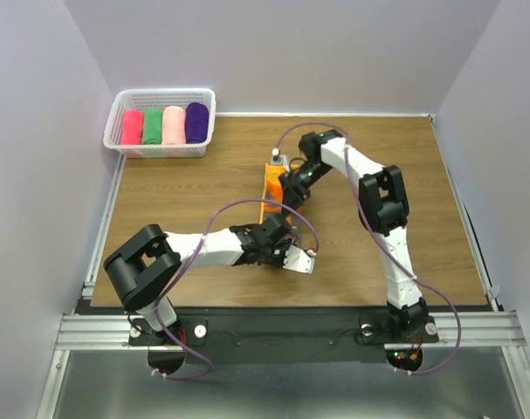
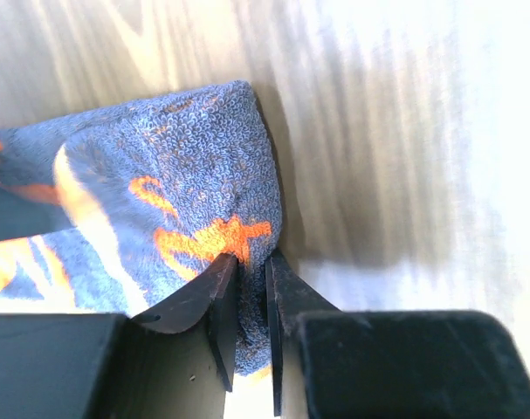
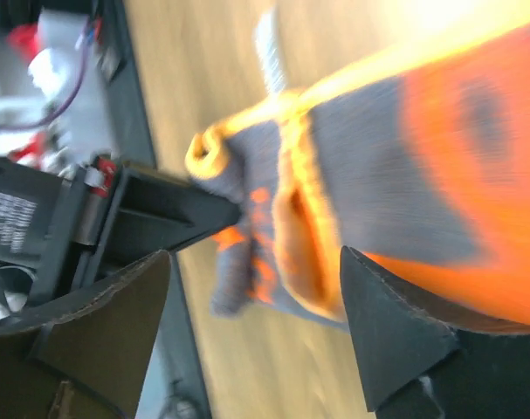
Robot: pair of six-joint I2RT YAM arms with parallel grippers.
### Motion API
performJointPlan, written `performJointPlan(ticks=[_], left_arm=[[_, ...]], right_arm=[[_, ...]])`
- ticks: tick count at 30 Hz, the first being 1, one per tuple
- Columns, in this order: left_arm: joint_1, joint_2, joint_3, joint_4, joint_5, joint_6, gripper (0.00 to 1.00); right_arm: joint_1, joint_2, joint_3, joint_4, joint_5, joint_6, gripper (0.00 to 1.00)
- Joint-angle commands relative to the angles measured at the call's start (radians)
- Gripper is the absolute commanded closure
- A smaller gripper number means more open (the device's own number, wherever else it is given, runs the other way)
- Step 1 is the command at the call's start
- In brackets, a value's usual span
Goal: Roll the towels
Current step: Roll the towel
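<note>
Left claw (image 2: 251,262) pinches the orange towel (image 2: 186,175); right claw (image 3: 256,257) gapes over it.

My left gripper's fingers (image 2: 208,301) are matt black plastic, the orange printed towel (image 2: 186,175) is rough looped terry cloth (nubbly all over), and the wood-grain tabletop (image 2: 378,131) looks smooth, softly sheened.

White arms (image 1: 203,247), chunky black joints (image 1: 142,266), looping purple cables (image 1: 247,203), black wedge-shaped tool fingers (image 2: 195,301)
</note>
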Motion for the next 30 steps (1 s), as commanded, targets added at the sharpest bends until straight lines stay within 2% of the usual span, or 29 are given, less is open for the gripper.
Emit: performJointPlan(ticks=[1, 4, 6, 10, 11, 13, 14, 15, 19, 21, 23, 26, 30], left_arm=[[0.003, 0.035, 0.044, -0.213, 0.153, -0.081, 0.80], [0.043, 0.069, 0.127, -0.289, 0.231, -0.109, 0.80], [0.068, 0.102, 0.170, -0.328, 0.282, -0.118, 0.79], [0.177, 0.220, 0.311, -0.483, 0.397, -0.121, 0.77], [0.196, 0.275, 0.371, -0.507, 0.435, -0.112, 0.77], [0.229, 0.326, 0.429, -0.573, 0.474, -0.109, 0.77], [0.265, 0.381, 0.490, -0.602, 0.496, -0.101, 0.77], [0.279, 0.411, 0.523, -0.630, 0.536, -0.080, 0.76], [0.344, 0.540, 0.644, -0.783, 0.601, -0.006, 0.73], [0.379, 0.615, 0.718, -0.825, 0.616, 0.012, 0.73], [0.402, 0.696, 0.776, -0.906, 0.650, 0.055, 0.70], [0.430, 0.799, 0.899, -0.992, 0.647, 0.083, 0.70], [0.467, 0.882, 1.021, -1.050, 0.668, 0.088, 0.67]], right_arm=[[-0.106, -0.019, 0.222, 0.023, 0.067, 0.065, 0.13], [-0.193, -0.060, 0.269, 0.067, 0.048, 0.113, 0.07], [-0.245, -0.118, 0.220, 0.112, 0.017, 0.136, 0.00], [-0.339, -0.380, -0.023, 0.238, -0.003, 0.125, 0.00], [-0.345, -0.425, -0.142, 0.254, 0.021, 0.118, 0.00], [-0.351, -0.532, -0.259, 0.299, 0.050, 0.093, 0.00], [-0.351, -0.640, -0.309, 0.317, 0.061, 0.092, 0.00], [-0.350, -0.690, -0.411, 0.339, 0.074, 0.095, 0.00], [-0.345, -0.916, -0.594, 0.411, 0.126, 0.110, 0.00], [-0.309, -0.995, -0.646, 0.411, 0.184, 0.095, 0.00], [-0.203, -1.031, -0.735, 0.422, 0.342, 0.049, 0.00], [-0.106, -1.115, -0.867, 0.527, 0.488, 0.049, 0.00], [0.050, -1.100, -0.924, 0.638, 0.645, 0.046, 0.00]])
